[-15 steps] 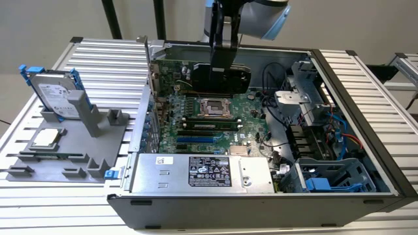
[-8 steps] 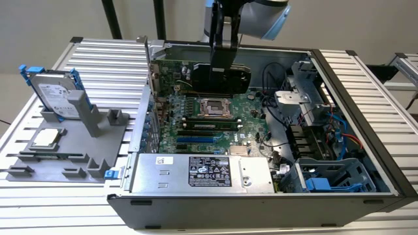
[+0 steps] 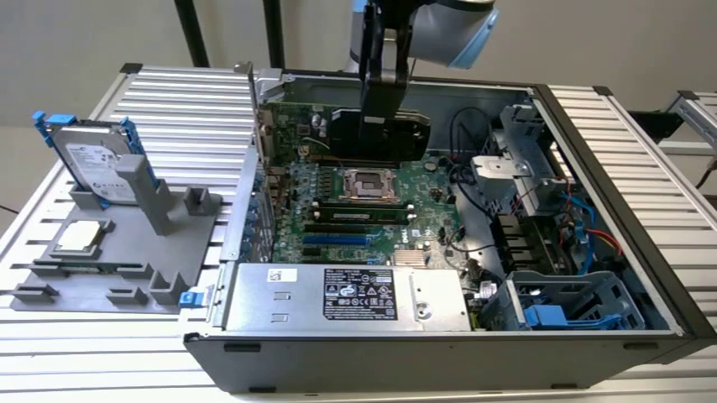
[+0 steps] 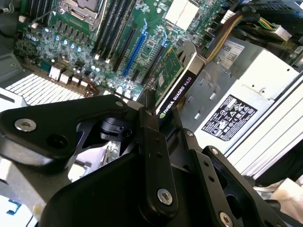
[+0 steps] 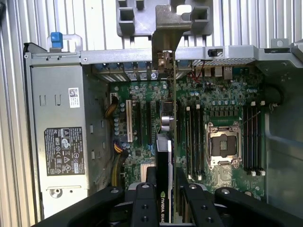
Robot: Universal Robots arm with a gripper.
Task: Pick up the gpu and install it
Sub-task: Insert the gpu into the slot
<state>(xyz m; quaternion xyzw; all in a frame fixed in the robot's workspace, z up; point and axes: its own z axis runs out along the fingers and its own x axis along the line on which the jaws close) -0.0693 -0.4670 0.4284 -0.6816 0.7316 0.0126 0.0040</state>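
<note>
Item 1, gpu [image 3: 387, 138]: one card, held on edge over the far half of the motherboard [image 3: 358, 210], just beyond the CPU socket [image 3: 367, 185]. It sat in no slot. In the first wrist view its silver bracket end [image 5: 165, 33] pointed toward the case's rear wall.

Item 2, gripper [image 3: 379, 105]: one, hanging down from above. It was clenched on the gpu's upper edge, with one black finger [image 5: 144, 201] on each face of the card.

Item 3, computer case [image 3: 627, 193]: one, lying on the tabletop [image 3: 168, 92] with its open side up. The way in from above was free across the whole board.

Item 4, power supply [image 3: 348, 294]: one, along the case's near edge. Open board lay between it and the socket.

Item 5, cables [image 3: 583, 218]: a bundle crowding the edge of the case on the exterior view's right, beside the drive cage [image 3: 572, 306] at the near corner on that side.

Item 6, grey fixture [image 3: 123, 264]: one, at the tabletop's edge on the exterior view's left, well apart from the gripper. It carried one hard drive [image 3: 99, 164] standing in a blue frame and one CPU chip [image 3: 76, 238] lying flat.
</note>
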